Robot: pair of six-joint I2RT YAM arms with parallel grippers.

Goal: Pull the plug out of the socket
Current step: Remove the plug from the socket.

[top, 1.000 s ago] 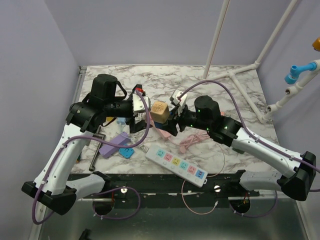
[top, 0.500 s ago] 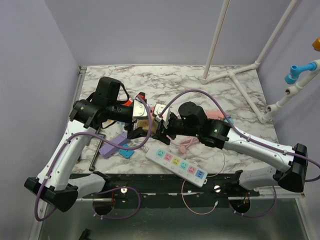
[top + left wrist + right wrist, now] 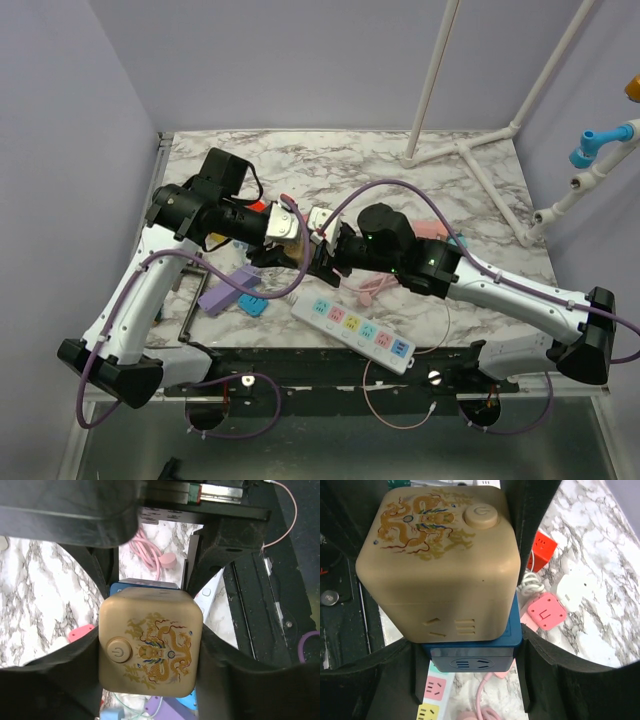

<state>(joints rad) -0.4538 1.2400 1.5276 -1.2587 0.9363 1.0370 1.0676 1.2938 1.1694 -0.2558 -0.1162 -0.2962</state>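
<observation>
- Near the middle of the marble table (image 3: 400, 165), a little left of centre, the two arms meet over one stacked pair of cubes.
- Tan cube (image 3: 437, 560): rounded, with a dragon drawing and a round power button (image 3: 480, 516) on one face; it sits flush against the blue cube (image 3: 142, 586), the two joined with no gap visible.
- Left gripper (image 3: 150, 655): both fingers press against opposite sides of the tan cube, gripping it at a middling width.
- Right gripper (image 3: 468, 660): its fingers flank the blue cube on both sides and clamp it, coming in from the opposite side to the left gripper.
- White power strip (image 3: 352, 328): lies flat to the near right of the cubes, with a row of coloured outlets facing up.
- Pink cable (image 3: 375, 285): coiled on the marble just beyond the strip, under the right arm.
- Red cube (image 3: 543, 548), pink cube (image 3: 546, 611) and a white adapter (image 3: 572, 587): lie loose on the table on the far side of the held pair.
- Purple block (image 3: 225, 290): rests on the marble to the near left, under the left arm.
</observation>
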